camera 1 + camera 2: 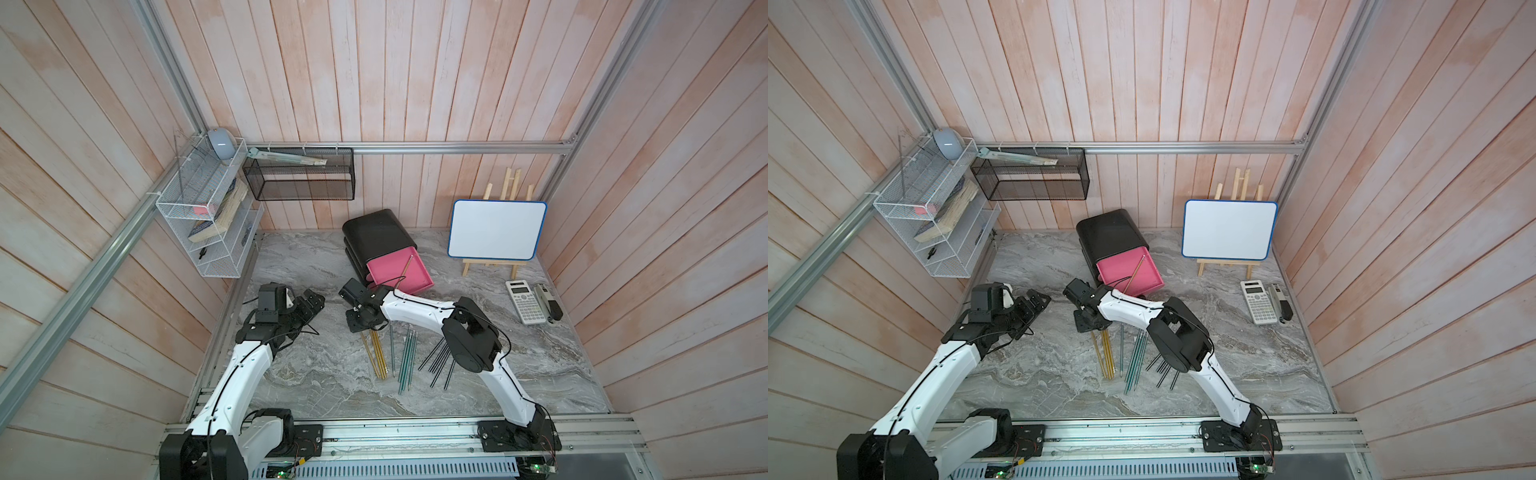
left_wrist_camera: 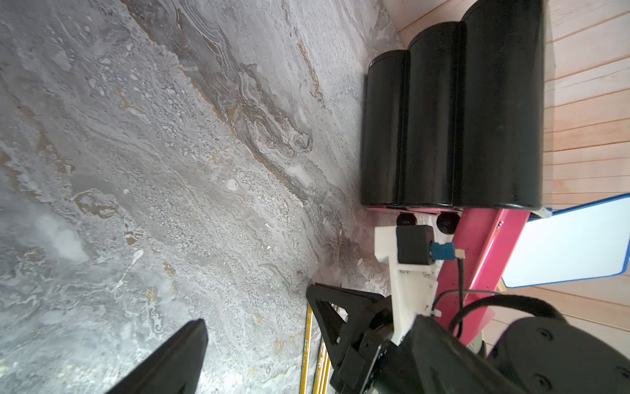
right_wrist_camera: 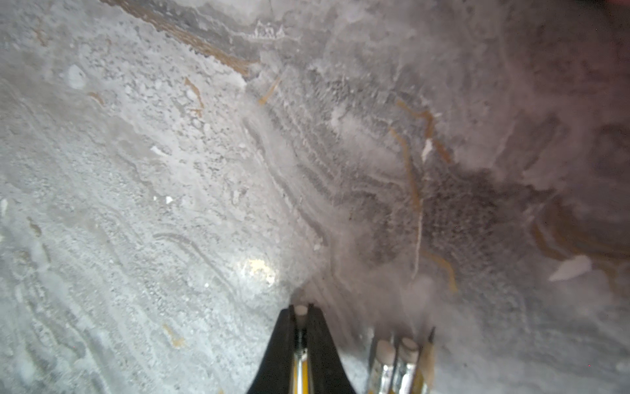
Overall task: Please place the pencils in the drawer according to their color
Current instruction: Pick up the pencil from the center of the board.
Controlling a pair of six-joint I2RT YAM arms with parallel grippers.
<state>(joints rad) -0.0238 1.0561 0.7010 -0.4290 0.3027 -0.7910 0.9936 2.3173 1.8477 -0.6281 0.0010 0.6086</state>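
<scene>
White moulded arm shells (image 1: 249, 365), black joint housings (image 1: 469, 340), thin black cables (image 1: 232, 376) clipped alongside; black screwed base plates (image 1: 309, 440) on silver aluminium rail (image 1: 395, 432).

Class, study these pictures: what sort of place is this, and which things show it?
Probably a mock study desk built as a robot test cell: a whiteboard, a calculator and pencils are on the tabletop, with two robot arms mounted at its edge.

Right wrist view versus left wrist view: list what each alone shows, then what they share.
Right wrist only: a yellow pencil clamped in the shut right pincer, with its eraser end showing between the tips. Left wrist only: the black cabinet, its open pink drawer and the whiteboard. Both: the marble table, the loose yellow pencils and the right pincer itself.
</scene>
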